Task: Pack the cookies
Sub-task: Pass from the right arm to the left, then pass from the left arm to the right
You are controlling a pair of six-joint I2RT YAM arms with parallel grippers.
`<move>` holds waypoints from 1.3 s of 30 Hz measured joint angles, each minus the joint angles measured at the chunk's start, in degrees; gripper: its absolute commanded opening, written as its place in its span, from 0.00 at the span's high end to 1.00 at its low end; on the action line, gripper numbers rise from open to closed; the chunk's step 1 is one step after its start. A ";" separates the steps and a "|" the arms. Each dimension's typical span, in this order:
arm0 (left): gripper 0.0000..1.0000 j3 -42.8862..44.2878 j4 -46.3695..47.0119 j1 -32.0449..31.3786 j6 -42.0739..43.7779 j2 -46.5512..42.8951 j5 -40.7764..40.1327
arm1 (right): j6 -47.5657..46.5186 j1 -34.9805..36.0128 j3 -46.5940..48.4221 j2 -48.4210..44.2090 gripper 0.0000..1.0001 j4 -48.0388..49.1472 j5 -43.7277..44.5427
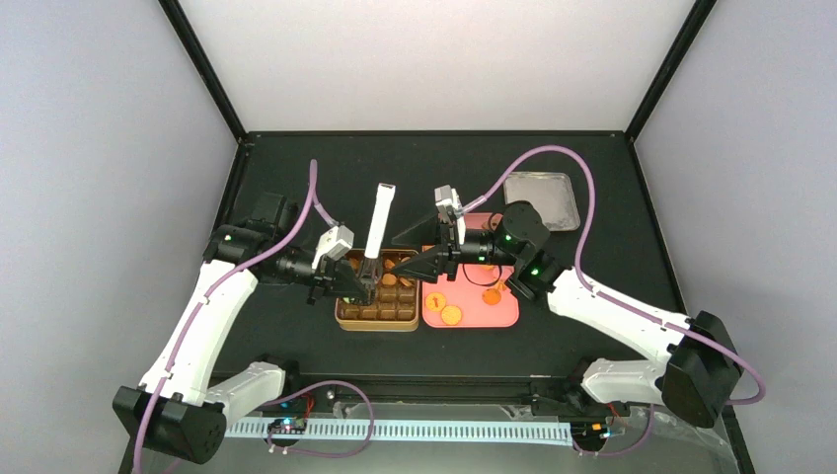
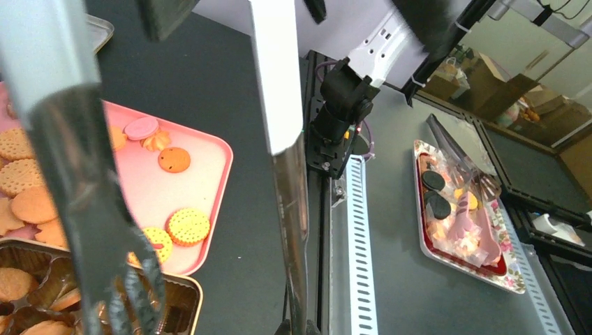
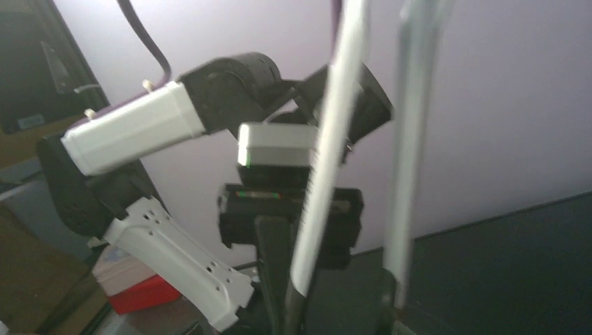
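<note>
Our left claw point(image 1: 361, 284) is clenched on the tongs point(image 1: 379, 225) above the tin point(image 1: 375, 324) at frame centre. Our right claw point(image 1: 400, 262) stands spread apart beside it. The cookies point(image 1: 451, 314) lie on the pink tray point(image 1: 498, 318) just right of the tin, with more inside the tin.

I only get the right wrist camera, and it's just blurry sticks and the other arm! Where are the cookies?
Observer: The cookies lie on a pink tray; the left wrist view shows them.
Child: What are the sticks?
Observer: Those are tongs, with their tips over a gold tin.
Child: Who's holding them?
Observer: The left gripper is shut on them, seen from the top view.
</note>
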 measured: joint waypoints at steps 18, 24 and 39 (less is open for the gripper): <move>0.98 2.14 -2.84 0.00 0.52 0.50 3.28 | 1.05 -0.46 5.27 11.15 0.48 -0.02 -0.59; 0.99 2.99 -4.04 0.00 0.94 1.01 3.98 | 1.18 0.94 6.71 13.40 0.64 1.20 -0.33; 0.98 4.61 -8.41 0.02 3.15 2.89 6.16 | -2.67 6.10 6.82 13.94 0.99 3.63 10.54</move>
